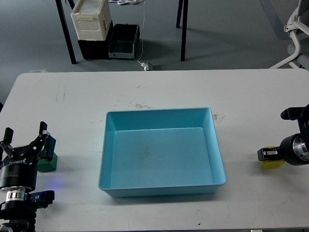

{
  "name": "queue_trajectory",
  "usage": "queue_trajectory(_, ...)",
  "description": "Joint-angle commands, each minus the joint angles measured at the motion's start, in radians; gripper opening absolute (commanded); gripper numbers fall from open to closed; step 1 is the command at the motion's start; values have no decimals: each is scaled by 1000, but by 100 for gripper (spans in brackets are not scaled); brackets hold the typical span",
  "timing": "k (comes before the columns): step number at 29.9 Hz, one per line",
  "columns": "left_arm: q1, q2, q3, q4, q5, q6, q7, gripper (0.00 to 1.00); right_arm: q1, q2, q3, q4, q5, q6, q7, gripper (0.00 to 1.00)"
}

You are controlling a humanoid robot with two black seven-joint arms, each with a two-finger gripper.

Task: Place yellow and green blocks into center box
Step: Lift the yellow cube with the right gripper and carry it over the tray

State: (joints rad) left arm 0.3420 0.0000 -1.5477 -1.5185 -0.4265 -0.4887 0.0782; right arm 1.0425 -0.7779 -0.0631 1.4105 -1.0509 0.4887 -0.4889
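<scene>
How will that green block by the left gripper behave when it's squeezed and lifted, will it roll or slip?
The green block looks like a flat-faced cube, so it should sit still, not roll. It seems small beside the blue tray, so probably light. Its faces look matte, so likely not slippery, though the left gripper hides part of it.

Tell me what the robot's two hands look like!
Both are black. The left gripper has two chunky fingers, small white lettering on its body, and a shiny silver ring on the round wrist below. The right gripper is black too, with a round wrist joint showing a silvery metal band.
</scene>
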Motion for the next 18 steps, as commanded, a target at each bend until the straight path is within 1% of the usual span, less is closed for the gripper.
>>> queue_trajectory(1,2,0,0,0,0,0,0,100,1,-1,29,7,0,0,0,0)
queue_trajectory(6,3,0,0,0,0,0,0,100,43,-11,120,36,12,0,0,0)
queue_trajectory(10,6,0,0,-2,-2,0,-2,100,132,0,123,45,19,0,0,0)
queue_trajectory(12,6,0,0,-2,-2,0,-2,100,180,26,120,50,31,0,0,0)
queue_trajectory(15,8,0,0,-3,-2,0,-2,100,266,74,105,54,116,0,0,0)
queue_trajectory(18,11,0,-2,-3,-2,0,-2,100,362,138,53,71,184,0,0,0)
